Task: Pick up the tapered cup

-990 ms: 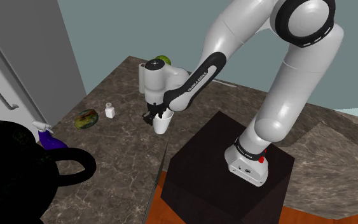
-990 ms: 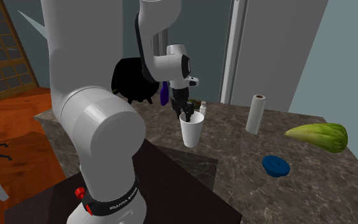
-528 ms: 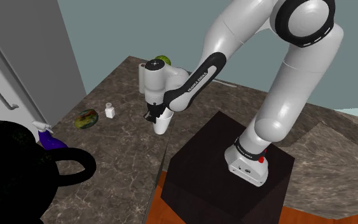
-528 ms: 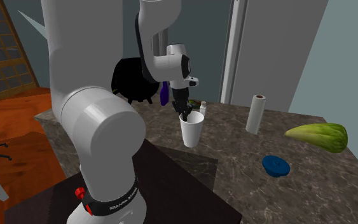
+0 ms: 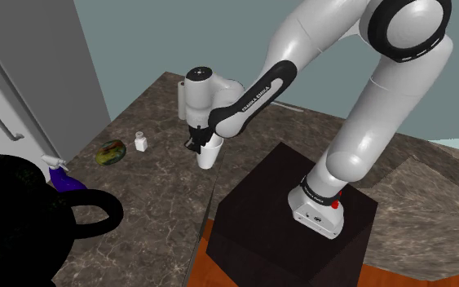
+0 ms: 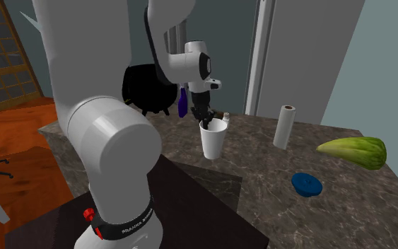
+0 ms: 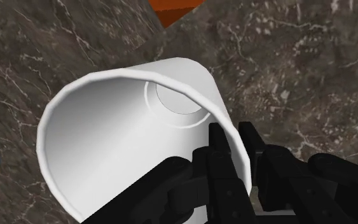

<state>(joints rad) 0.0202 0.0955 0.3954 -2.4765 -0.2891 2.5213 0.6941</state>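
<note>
The tapered cup is plain white, wide at the mouth and narrow at the base. It hangs just above the dark marble counter, about upright. My black gripper comes down from above and is shut on the cup's rim, one finger inside and one outside. From the second exterior view the cup sits under the gripper with a faint shadow below it. In the wrist view the gripper pinches the wall of the cup, whose inside is empty.
A small white bottle, a green-brown fruit and a purple spray bottle lie toward the shoulder view's left. A black kettle-like shape is near the camera. A paper roll, green melon and blue disc lie further along.
The fingers closed onto the cup's rim. Since then the hand has risen a little, taking the cup up off the counter with it.
</note>
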